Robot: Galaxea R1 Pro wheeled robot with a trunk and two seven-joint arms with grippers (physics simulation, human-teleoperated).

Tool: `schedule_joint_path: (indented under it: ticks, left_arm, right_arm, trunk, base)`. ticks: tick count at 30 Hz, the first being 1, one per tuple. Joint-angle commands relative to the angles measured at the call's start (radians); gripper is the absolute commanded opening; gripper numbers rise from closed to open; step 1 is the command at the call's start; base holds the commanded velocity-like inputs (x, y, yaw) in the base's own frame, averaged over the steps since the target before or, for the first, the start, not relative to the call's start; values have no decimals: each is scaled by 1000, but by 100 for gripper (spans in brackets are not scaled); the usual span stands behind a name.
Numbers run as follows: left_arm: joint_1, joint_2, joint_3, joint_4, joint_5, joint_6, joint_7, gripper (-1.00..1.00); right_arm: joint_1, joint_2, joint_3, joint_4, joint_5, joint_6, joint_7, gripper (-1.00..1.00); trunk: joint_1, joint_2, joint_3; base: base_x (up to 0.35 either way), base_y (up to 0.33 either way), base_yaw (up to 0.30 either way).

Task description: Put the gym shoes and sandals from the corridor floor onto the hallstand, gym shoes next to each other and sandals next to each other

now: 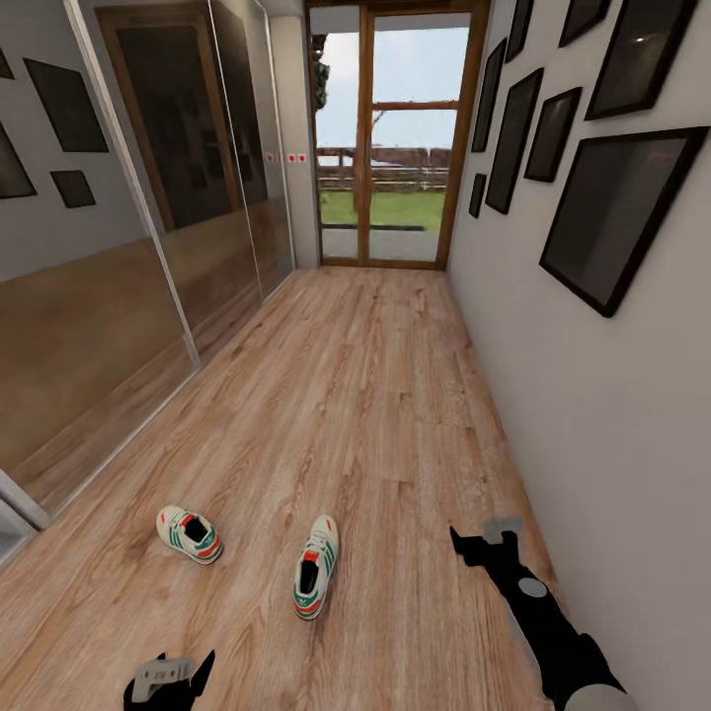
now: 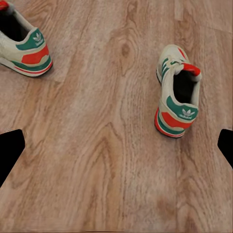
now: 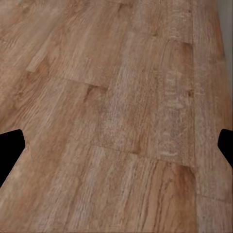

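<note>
Nearest the head camera, the left gripper (image 1: 170,675) hangs low over the corridor floor (image 1: 375,415), its fingers spread wide with nothing between them; in the left wrist view only their dark tips show at the picture's two edges. Across the hall the right gripper (image 1: 484,548) hovers close to the grey wall (image 1: 592,434), likewise spread and empty, with bare planks beneath it.

Both gym shoes lie on the floor ahead of the left arm, well apart from each other. One gym shoe (image 1: 189,533) sits toward the mirrored wardrobe (image 1: 148,257); the other gym shoe (image 1: 316,566) lies nearer the middle of the corridor, heel toward the robot.

Each sneaker looks light and fairly soft: off-white uppers, green stripes, a red-orange heel patch, a thin rubbery sole. The padded collar round the open mouth (the firmest rim on offer) is probably the best place to pinch, one finger inside the opening and one outside at the heel; gripping across the toe box would likely squash it and slip.

Planks are matte wood grain, light brown and flat. Beyond, a glazed door (image 1: 390,138) closes the corridor, though its far detail is too small to read surely.
</note>
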Motion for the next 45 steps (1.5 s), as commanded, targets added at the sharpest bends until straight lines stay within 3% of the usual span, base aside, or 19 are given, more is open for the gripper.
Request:
schedule_joint_path:
  ticks: [1,3,4,7,14,17,26,27,31,45]
  left_arm:
    - [-2,-5,-2,1,2,3,5,100]
    - [-6,-13,-11,0,-16,10,29,100]
    - [-31,-25,-23,-1,-59,44,73,100]
    - [-58,-30,-28,0,-93,91,99,100]
    - [-104,-46,-32,-9,-169,218,127,100]
    - [-110,-53,-32,-11,-188,235,129,100]
    - [-108,-59,-31,-16,-207,247,131,100]
    - [-105,-60,-33,-15,-208,248,131,100]
    - [-105,-61,-33,-15,-208,248,131,100]
    - [-105,-61,-34,-16,-208,248,132,100]
  right_arm:
    - [-6,4,-6,-39,10,29,13,100]
    - [-18,8,-6,-95,10,80,22,100]
    - [-34,13,-6,-205,8,162,51,100]
    - [-39,13,-8,-272,7,210,86,100]
    - [-44,6,-11,-348,10,270,212,100]
    - [-45,4,-11,-357,10,277,245,100]
    - [-44,-2,-10,-362,13,283,279,100]
    - [-44,-25,-11,-361,14,284,282,100]
    - [-44,-35,-10,-362,14,284,283,100]
    - [-44,-38,-9,-361,14,284,283,100]
  trunk:
    - [0,0,-1]
    - [0,0,-1]
    - [0,0,-1]
    - [0,0,-1]
    - [0,0,-1]
    - [0,0,-1]
    - [0,0,-1]
    - [0,0,-1]
    - [0,0,-1]
    - [0,0,-1]
  base:
    - [0,0,0]
    - [0,0,0]
    - [0,0,0]
    - [0,0,0]
    - [0,0,0]
    - [0,0,0]
    - [0,0,0]
    - [243,0,0]
    - [283,0,0]
    - [275,-22,0]
